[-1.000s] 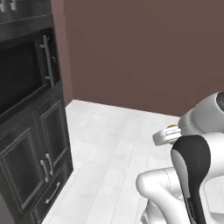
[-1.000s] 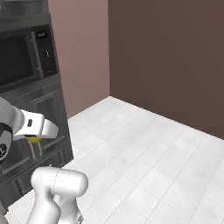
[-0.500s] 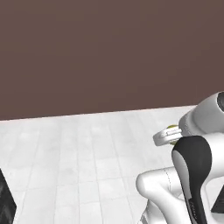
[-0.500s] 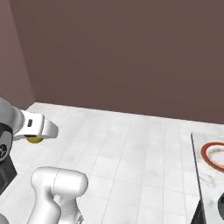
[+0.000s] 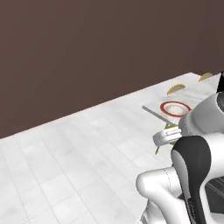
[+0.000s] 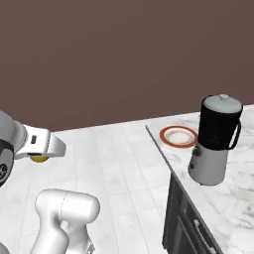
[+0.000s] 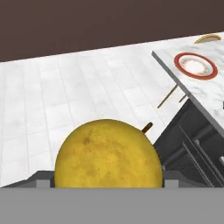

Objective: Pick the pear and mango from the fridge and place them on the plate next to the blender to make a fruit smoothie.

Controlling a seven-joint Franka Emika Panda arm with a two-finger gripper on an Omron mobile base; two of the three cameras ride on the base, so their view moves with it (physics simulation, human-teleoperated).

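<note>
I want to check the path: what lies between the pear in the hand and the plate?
In the hand view, white floor and then the counter's edge lie between the pear and the plate; thin golden chair legs stand in that stretch.

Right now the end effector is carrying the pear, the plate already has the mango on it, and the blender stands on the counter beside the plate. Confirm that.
Not quite: the plate has nothing on it, as the right base view shows, with its white middle bare inside the red ring. The rest holds: the end effector is carrying the pear, and the blender stands on the counter beside the plate.
</note>
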